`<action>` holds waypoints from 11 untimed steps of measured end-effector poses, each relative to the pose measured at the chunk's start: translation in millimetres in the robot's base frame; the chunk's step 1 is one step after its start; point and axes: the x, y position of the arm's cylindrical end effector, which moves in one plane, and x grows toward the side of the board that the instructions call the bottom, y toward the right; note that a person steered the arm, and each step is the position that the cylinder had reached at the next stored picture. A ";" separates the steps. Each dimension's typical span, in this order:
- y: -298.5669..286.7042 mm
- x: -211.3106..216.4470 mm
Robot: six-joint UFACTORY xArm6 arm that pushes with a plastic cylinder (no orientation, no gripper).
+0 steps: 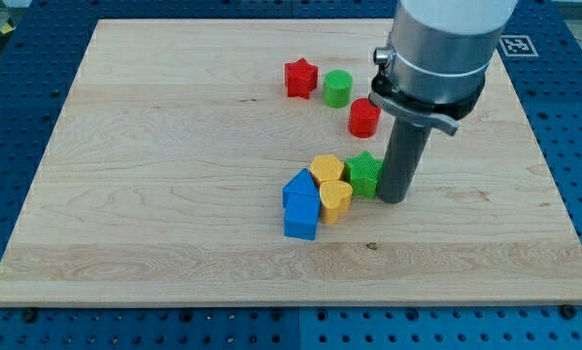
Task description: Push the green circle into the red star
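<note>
green circle (337, 88) upright, beside red star (300, 78)

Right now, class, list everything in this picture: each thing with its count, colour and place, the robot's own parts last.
Board: 1, light wood, fills most of the view.
Red star: 1, red, upper middle.
Green circle: 1, green, just right of the red star, a sliver apart.
Red block: 1, red, below right of the green circle.
Green star: 1, green, centre, beside my tip.
Yellow blocks: 2, yellow, left of the green star.
Blue blocks: 2, blue, left of the yellow blocks.
My tip: 1, dark rod, right of the green star.
</note>
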 end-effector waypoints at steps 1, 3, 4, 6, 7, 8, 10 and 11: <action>-16.6 15.3; 28.8 5.3; 50.9 -45.6; 28.4 -167.9; 17.3 -184.0; 10.3 -174.2; -39.5 -157.1; -59.9 -161.4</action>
